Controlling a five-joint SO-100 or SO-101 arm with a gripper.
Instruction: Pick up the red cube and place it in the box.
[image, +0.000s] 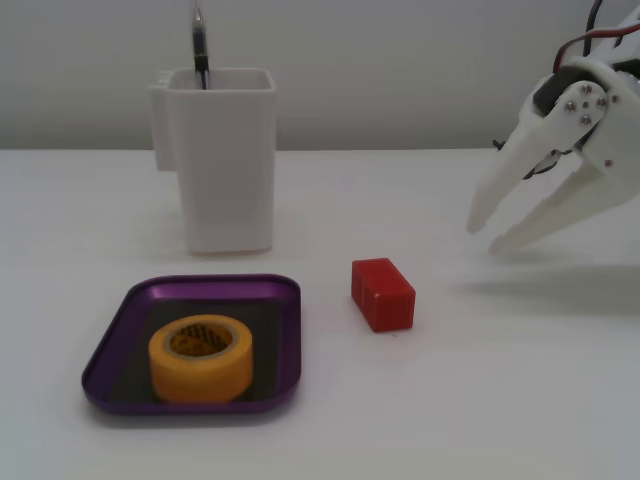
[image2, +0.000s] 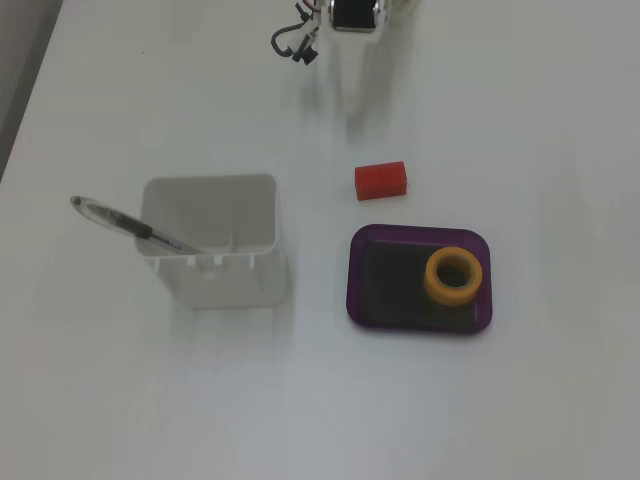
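The red cube lies on the white table, just right of the box, a shallow purple tray. From above, the red cube sits a little beyond the box's far rim. My white gripper hangs above the table at the right of one fixed view. It is open, with nothing between its fingers, and stands well apart from the cube. In the top-down fixed view only the arm's dark motor and wires show clearly; the white fingers blend into the table.
A yellow tape roll lies inside the box, toward one side. A tall white container holding a pen stands behind the box.
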